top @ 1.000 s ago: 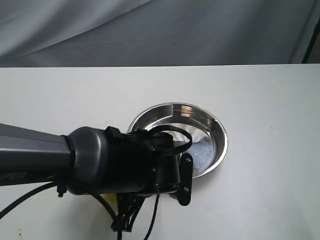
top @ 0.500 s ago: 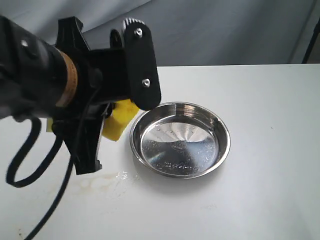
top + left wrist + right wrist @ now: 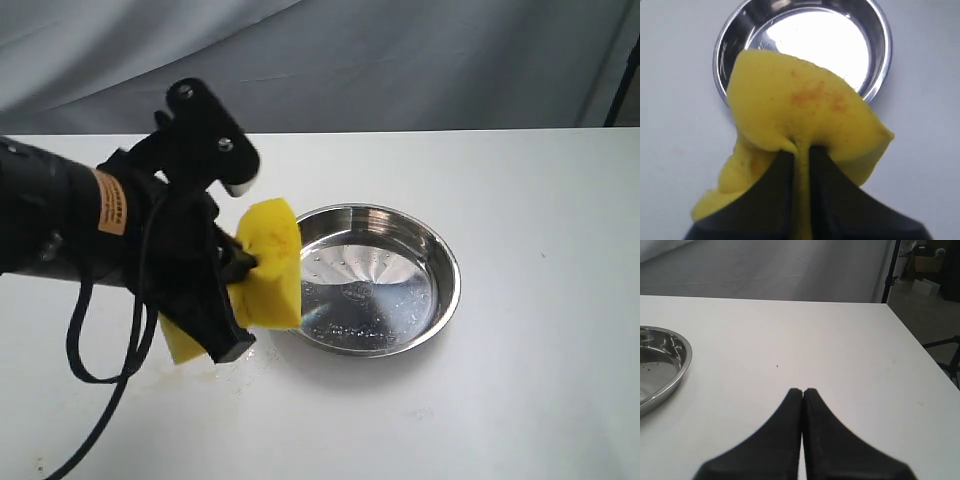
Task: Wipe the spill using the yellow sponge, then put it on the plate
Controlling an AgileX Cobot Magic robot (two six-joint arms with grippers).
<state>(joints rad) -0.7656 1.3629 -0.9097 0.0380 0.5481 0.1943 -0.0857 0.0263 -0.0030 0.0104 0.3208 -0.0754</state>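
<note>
My left gripper [image 3: 245,262] is shut on the yellow sponge [image 3: 268,268], pinching it so the foam folds around the fingers. The sponge hangs in the air over the table, front-left of the steel plate [image 3: 448,262]. In the left wrist view the sponge [image 3: 805,105] shows orange-brown stains and covers the near edge of the plate [image 3: 720,55]. A faint wet smear of the spill [image 3: 232,376] shows on the table just under the arm, mostly hidden. My right gripper [image 3: 802,390] is shut on nothing above bare table, with the plate's rim [image 3: 687,352] off to one side.
The white table [image 3: 520,200] ends at a grey cloth backdrop [image 3: 400,60]. The left arm's black cable [image 3: 90,360] loops down toward the front edge. A dark stand [image 3: 888,270] and boxes stand beyond the table's far corner.
The left arm first lifted off the table with the sponge, left of the plate. It has raised the sponge nearly straight up beside the plate.
</note>
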